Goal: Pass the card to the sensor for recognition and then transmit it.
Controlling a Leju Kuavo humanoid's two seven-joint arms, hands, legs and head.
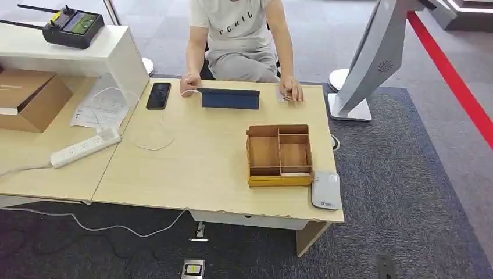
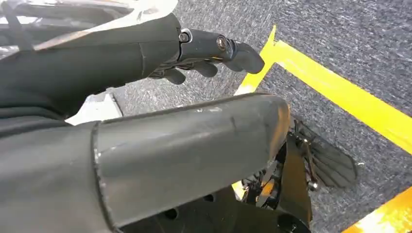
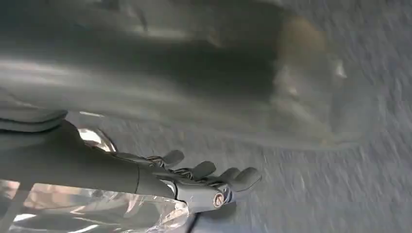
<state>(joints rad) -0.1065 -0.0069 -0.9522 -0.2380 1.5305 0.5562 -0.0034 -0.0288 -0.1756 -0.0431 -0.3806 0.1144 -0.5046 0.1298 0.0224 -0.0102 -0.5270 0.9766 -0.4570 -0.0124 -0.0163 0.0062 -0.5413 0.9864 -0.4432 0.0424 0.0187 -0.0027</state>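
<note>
A small card [image 1: 282, 96] lies at the table's far edge, partly under the hand of a person [image 1: 238, 35] seated across from me. The grey card sensor [image 1: 325, 190] sits on the near right corner of the table, just right of a wooden compartment tray [image 1: 279, 156]. My left hand [image 2: 209, 53] hangs over grey carpet, fingers loosely extended and holding nothing. In its blurred wrist view my right hand [image 3: 204, 175] also hangs low above the carpet, fingers apart and empty.
A dark tablet [image 1: 230, 98] and a black phone [image 1: 158, 95] lie near the person. On the adjoining left table are a white power strip [image 1: 85, 147], a cardboard box [image 1: 28, 99] and a remote controller [image 1: 72, 25]. A grey stand [image 1: 372, 58] rises right of the table.
</note>
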